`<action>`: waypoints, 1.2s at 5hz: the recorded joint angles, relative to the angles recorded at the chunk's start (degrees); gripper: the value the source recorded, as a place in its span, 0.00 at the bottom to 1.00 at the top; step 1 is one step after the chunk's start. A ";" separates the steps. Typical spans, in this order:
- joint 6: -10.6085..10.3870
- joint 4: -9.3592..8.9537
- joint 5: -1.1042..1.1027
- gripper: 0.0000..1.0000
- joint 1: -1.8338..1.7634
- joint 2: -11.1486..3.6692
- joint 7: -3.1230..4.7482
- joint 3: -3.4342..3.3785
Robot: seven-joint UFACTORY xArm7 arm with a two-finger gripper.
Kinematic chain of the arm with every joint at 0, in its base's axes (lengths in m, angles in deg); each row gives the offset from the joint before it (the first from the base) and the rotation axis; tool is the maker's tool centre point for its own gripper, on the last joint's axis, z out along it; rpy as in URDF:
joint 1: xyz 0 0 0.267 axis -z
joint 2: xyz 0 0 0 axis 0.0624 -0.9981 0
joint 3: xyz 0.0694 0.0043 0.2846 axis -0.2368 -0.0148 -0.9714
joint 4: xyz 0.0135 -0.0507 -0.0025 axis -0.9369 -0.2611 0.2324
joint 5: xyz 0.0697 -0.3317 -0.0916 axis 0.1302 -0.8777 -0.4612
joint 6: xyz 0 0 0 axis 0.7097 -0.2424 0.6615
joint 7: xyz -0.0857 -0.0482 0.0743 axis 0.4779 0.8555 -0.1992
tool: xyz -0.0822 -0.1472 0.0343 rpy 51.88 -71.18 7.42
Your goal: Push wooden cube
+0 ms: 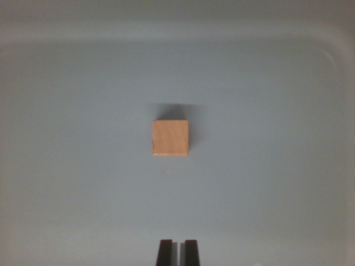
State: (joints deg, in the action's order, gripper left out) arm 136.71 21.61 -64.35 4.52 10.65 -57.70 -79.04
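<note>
Pale grey tray (66, 183) below me.
Its raised rim (310, 40) curves across the top and right; soft, even light.

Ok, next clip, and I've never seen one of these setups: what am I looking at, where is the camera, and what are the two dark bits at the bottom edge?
This is a single picture from a camera mounted on the wrist of a robot arm, looking down past its own tool. The two dark bars at the bottom edge are the fingertips of the gripper, the arm's pincer. They stand close together with only a thin gap between them, and nothing is held. The pale grey area is the bin floor, with a raised, rounded rim visible along the top and the wrist view's right. The only object lying on it is a small wooden cube, near the middle of the picture, straight ahead of the gripper and clearly apart from it. The rest of the arm is out of view.
</note>
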 joint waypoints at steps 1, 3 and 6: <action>0.00 0.00 0.00 0.00 0.00 0.00 0.00 0.00; -1.96 -1.47 -0.01 0.00 0.02 -0.47 -0.05 -0.02; -6.20 -4.66 -0.03 0.00 0.08 -1.50 -0.17 -0.07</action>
State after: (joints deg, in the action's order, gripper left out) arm 130.51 16.95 -64.37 4.60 9.15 -57.87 -79.10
